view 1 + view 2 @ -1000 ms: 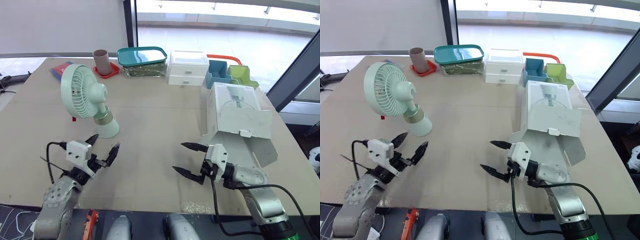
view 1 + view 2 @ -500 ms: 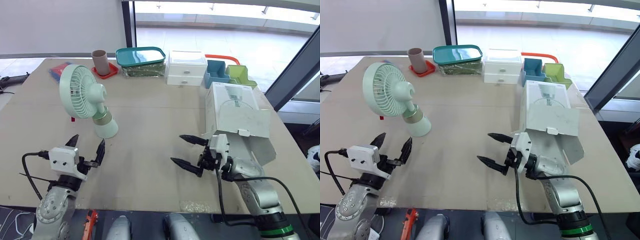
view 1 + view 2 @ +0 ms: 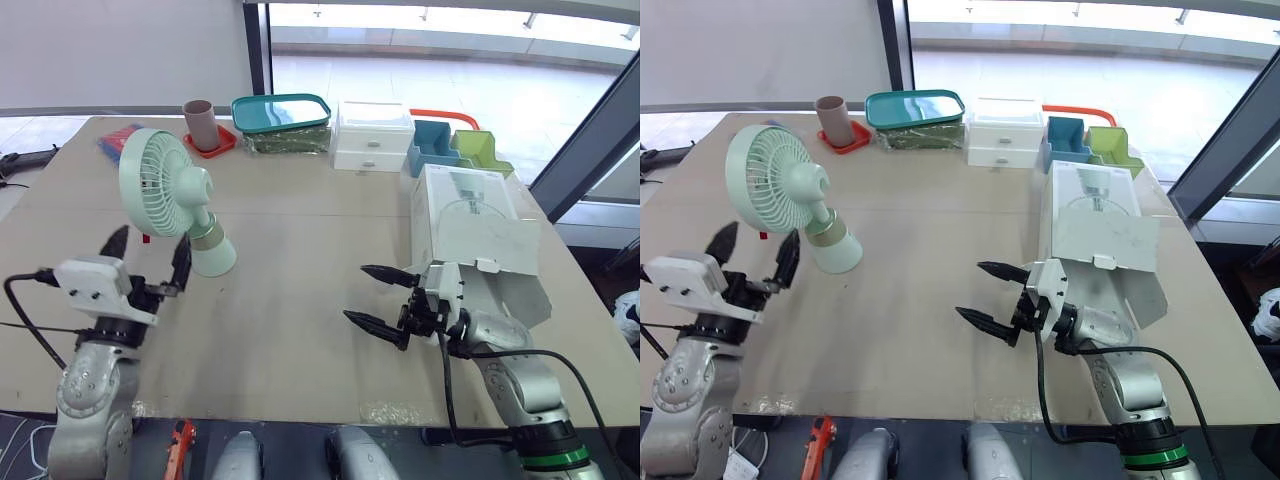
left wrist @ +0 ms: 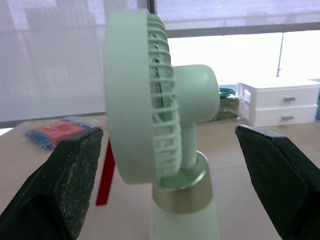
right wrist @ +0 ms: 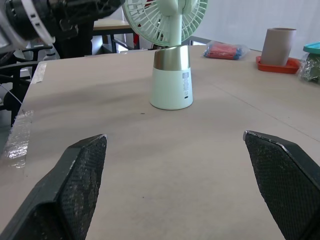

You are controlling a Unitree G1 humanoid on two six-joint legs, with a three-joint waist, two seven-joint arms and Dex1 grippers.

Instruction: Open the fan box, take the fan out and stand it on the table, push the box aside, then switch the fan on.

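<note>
- Fan (image 3: 170, 195) stood upright on table (image 3: 300, 215), on its left half; long axis vertical, grille turned toward robot's left.
- Box (image 3: 470, 220) lay at right, flaps open, well apart from fan.
- Left gripper (image 3: 148, 262) was just beside fan base, no contact seen; fingers (image 4: 75, 170) spread wide, empty.
- Left wrist view: fan straight ahead, framed between both fingers.
- Left arm was nearer.
- Right gripper (image 3: 372, 296) was wide open, empty, near box flap.
- Switch could not be made out; judged to sit on base or rear housing.
</note>
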